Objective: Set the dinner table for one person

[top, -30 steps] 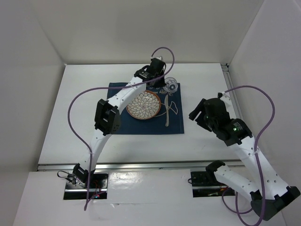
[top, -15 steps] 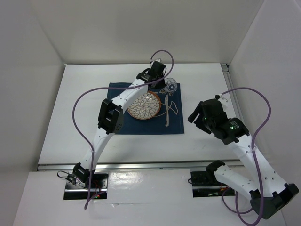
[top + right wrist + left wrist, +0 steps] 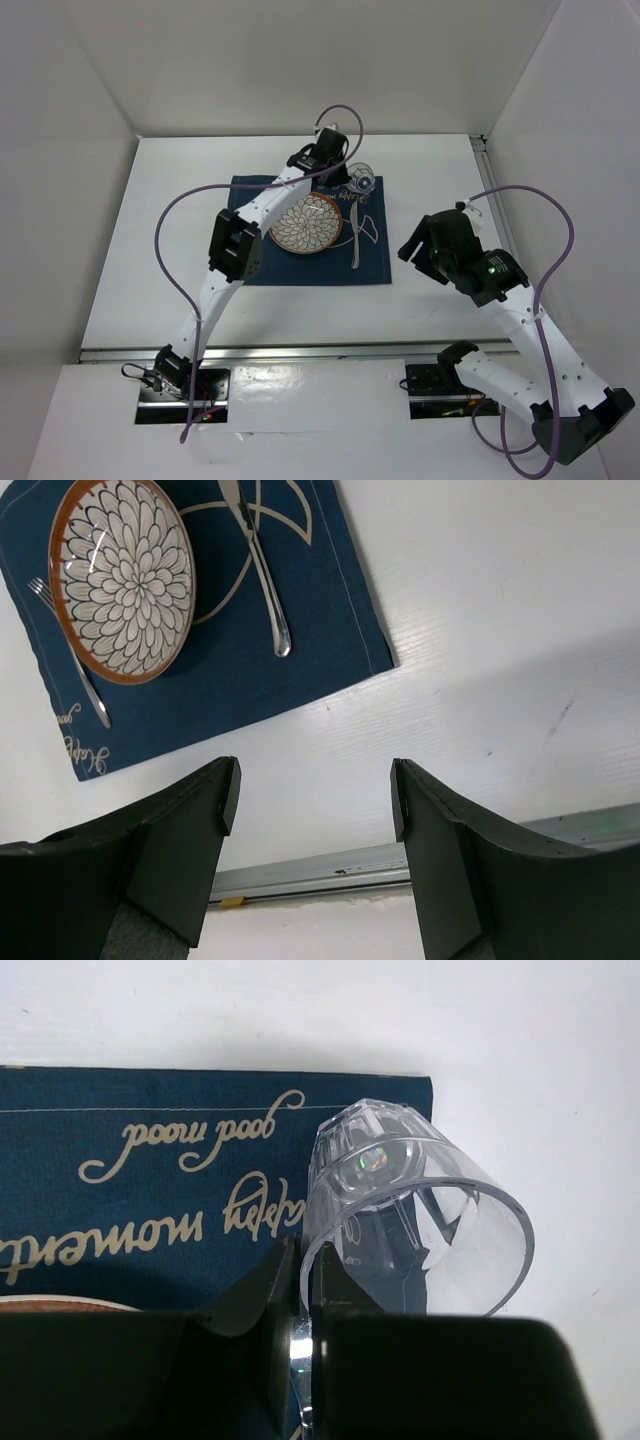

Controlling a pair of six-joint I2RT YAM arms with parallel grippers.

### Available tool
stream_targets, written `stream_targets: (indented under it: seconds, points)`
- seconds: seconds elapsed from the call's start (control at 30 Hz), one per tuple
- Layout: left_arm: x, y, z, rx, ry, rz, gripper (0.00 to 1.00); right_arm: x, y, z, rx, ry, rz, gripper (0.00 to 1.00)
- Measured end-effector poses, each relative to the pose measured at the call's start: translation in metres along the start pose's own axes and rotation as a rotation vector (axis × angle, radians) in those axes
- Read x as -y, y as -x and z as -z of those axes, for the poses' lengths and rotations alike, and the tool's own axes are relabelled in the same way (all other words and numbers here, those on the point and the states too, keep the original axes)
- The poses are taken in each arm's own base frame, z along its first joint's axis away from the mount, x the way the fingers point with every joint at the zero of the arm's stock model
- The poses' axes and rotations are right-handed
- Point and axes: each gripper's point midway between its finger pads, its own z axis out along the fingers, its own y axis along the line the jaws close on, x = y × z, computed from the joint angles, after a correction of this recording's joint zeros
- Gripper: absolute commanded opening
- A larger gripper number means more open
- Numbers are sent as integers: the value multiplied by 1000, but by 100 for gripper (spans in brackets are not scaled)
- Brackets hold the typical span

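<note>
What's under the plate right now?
The plate sits on the blue placemat. The mat's drawing disappears beneath it, so that part is hidden.

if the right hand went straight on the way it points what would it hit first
Probably the bare white table, just beside the edge of the blue placemat. The open right hand has nothing else in its line, though depth is hard to judge.

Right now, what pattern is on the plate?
Plate: dark-outlined white flower petals, brown rim; clearest in the right wrist view.
</note>
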Motion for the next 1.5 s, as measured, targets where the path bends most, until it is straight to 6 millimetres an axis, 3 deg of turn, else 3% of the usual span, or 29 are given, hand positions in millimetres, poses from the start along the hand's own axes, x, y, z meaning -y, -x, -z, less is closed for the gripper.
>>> stream_targets:
  seconds: [0.53, 0.57, 0.7, 0.8, 0.87, 0.93, 1.0, 1.07, 1.17, 1.23, 1.3, 1.5]
  points:
    - [12, 3, -6, 23, -57, 8, 78, 1, -1, -2, -6, -6, 18, 73]
    - [14, 5, -5, 29, -62, 8, 85, 1, -1, -2, -6, -7, 18, 73]
    - [28, 21, 12, 62, -93, 7, 86, 2, -2, -2, -9, -11, 19, 73]
    - [45, 46, 42, 113, -134, 8, 86, 4, -3, -1, -13, -16, 30, 76]
    - [58, 67, 76, 154, -169, 4, 86, 4, -3, -1, -15, -18, 46, 90]
    - [72, 86, 121, 201, -211, -17, 86, 4, -1, -3, -19, -30, 78, 100]
    - [79, 101, 174, 252, -245, -44, 86, 2, 3, -6, -22, -52, 98, 100]
    - [74, 103, 226, 279, -249, -73, 86, -1, 9, -12, -27, -89, 121, 100]
    - [54, 98, 291, 325, -223, -106, 89, -5, 19, -21, -21, -141, 146, 100]
    - [31, 85, 319, 335, -172, -121, 91, -7, 24, -26, -17, -166, 161, 100]
    - [-6, 67, 338, 317, -86, -123, 92, -8, 27, -30, -14, -184, 173, 100]
    - [-148, 24, 372, 267, 267, -86, 92, -10, 30, -33, -14, -192, 201, 100]
